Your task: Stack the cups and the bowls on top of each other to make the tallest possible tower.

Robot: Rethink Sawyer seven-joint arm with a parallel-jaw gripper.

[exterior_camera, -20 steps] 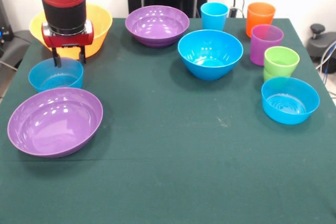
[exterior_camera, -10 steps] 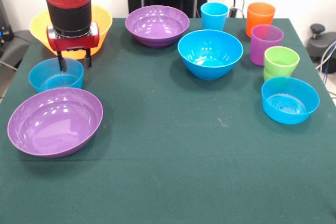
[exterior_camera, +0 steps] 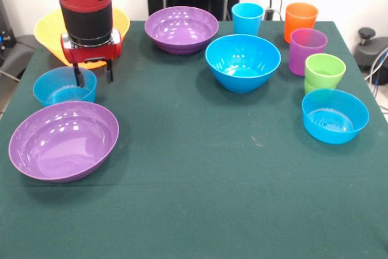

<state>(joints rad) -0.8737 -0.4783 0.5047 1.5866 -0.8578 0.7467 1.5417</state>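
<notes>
My gripper [exterior_camera: 93, 75] hangs open at the far left. One finger sits inside the right rim of a small blue bowl [exterior_camera: 60, 88] and the other just outside it. A wide purple bowl [exterior_camera: 63, 139] lies in front of it, and the yellow bowl [exterior_camera: 47, 31] is behind the arm. A second purple bowl [exterior_camera: 182, 28], a large blue bowl [exterior_camera: 242, 62] and another small blue bowl [exterior_camera: 334, 115] stand apart. Light blue [exterior_camera: 247, 17], orange [exterior_camera: 301, 21], purple [exterior_camera: 307, 51] and green [exterior_camera: 324, 71] cups cluster at the right. Two green cups are stacked, one in the other; each other piece stands alone.
A dark green cloth [exterior_camera: 200, 180] covers the table. Cables and a black stand lie past the table's right edge [exterior_camera: 370, 47].
The gripper has moved to the right and a little lower, from over the small blue bowl's middle to its right rim. The bowls and cups have not moved.
</notes>
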